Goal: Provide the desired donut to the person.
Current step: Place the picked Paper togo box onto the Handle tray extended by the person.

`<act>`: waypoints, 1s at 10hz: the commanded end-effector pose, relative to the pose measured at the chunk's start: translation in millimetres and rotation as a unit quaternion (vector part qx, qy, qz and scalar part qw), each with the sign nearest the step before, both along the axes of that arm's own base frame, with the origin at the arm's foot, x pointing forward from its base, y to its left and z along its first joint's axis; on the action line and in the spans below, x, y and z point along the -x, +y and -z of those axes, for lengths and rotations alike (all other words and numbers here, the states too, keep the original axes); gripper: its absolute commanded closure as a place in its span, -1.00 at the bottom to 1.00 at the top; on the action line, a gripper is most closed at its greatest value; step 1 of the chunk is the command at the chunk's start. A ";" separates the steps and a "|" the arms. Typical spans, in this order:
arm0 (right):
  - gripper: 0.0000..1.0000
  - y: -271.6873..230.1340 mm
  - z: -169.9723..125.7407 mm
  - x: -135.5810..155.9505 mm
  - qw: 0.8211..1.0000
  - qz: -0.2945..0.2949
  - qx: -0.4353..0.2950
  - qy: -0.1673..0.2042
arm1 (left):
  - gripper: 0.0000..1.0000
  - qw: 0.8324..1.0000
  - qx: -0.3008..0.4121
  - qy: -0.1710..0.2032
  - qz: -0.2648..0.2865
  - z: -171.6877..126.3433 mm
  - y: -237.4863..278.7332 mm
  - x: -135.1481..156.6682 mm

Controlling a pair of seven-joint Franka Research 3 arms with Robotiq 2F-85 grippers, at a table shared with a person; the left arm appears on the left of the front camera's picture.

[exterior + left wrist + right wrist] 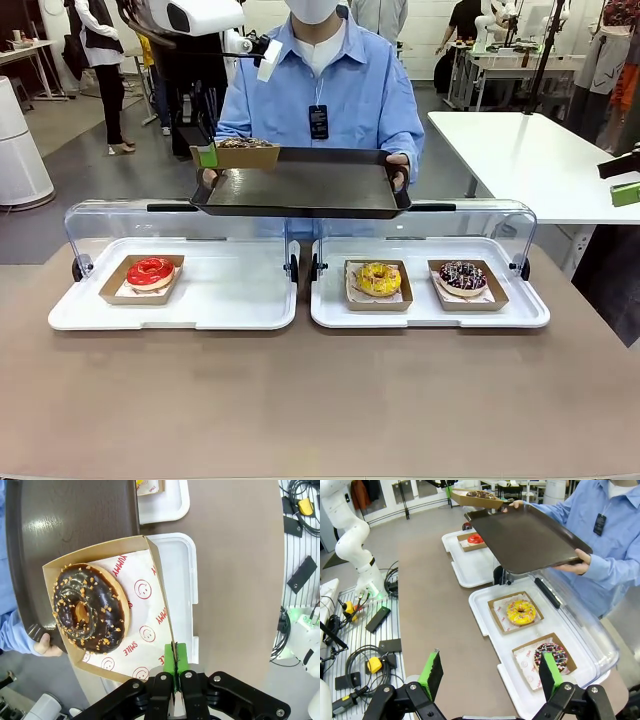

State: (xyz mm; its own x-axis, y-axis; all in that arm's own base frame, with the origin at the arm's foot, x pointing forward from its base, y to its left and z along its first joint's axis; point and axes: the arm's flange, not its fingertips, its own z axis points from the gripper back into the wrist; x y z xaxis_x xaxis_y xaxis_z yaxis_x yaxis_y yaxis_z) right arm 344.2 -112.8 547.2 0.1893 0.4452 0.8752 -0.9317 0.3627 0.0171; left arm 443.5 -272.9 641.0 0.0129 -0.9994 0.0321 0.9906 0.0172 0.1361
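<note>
Chocolate donut (90, 607) | in paper box (150, 580) just ahead of left claw (175, 667) | claw pinches one thin box wall | box partly over tray (75, 515) corner | may tip, donut slides off | right claw (490, 657) spread, empty

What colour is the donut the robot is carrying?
Donut: dark brown icing, orange crumbs; best in left wrist view.

The near table (300, 400) lies open left to right; at the far side, raised clear lids (110, 218) and the dark tray (300, 187) the person (355, 90) holds above them block passage.
</note>
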 end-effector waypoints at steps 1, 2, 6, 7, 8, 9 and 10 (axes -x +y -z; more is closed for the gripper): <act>-1.00 0.0 0.3 -1.5 1.000 -0.003 -0.005 -0.005 | 0.97 1.000 0.000 0.000 0.000 0.0 0.0 0.0; -1.00 0.0 0.3 -1.5 1.000 -0.003 -0.005 -0.005 | 0.97 1.000 0.008 0.005 -0.003 -1.6 -1.7 -14.3; -1.00 0.0 0.3 -1.5 1.000 -0.003 -0.005 -0.005 | 0.97 0.999 -0.012 0.027 0.023 11.1 -4.3 -96.3; -1.00 0.0 0.3 -1.5 1.000 -0.003 -0.005 -0.005 | 0.97 0.999 -0.011 0.026 0.022 20.0 -2.2 -110.2; -1.00 0.0 0.3 -1.5 1.000 -0.003 -0.005 -0.005 | 0.97 0.999 -0.008 0.024 0.019 26.4 0.4 -116.2; -1.00 0.0 0.3 -1.5 1.000 -0.003 -0.005 -0.005 | 0.97 0.999 -0.007 0.025 0.024 30.6 4.8 -128.7; -1.00 0.0 0.3 -1.5 1.000 -0.003 -0.005 -0.005 | 0.97 0.999 -0.003 0.027 0.026 33.8 7.8 -135.6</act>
State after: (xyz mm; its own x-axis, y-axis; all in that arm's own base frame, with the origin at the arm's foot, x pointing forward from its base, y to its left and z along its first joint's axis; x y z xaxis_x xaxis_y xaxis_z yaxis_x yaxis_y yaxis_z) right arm 344.1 -112.8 547.4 0.1890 0.4454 0.8752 -0.9318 0.3627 0.0166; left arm 572.3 -266.5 598.1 -0.0172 -0.9990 0.0410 0.9968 -0.0140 0.0782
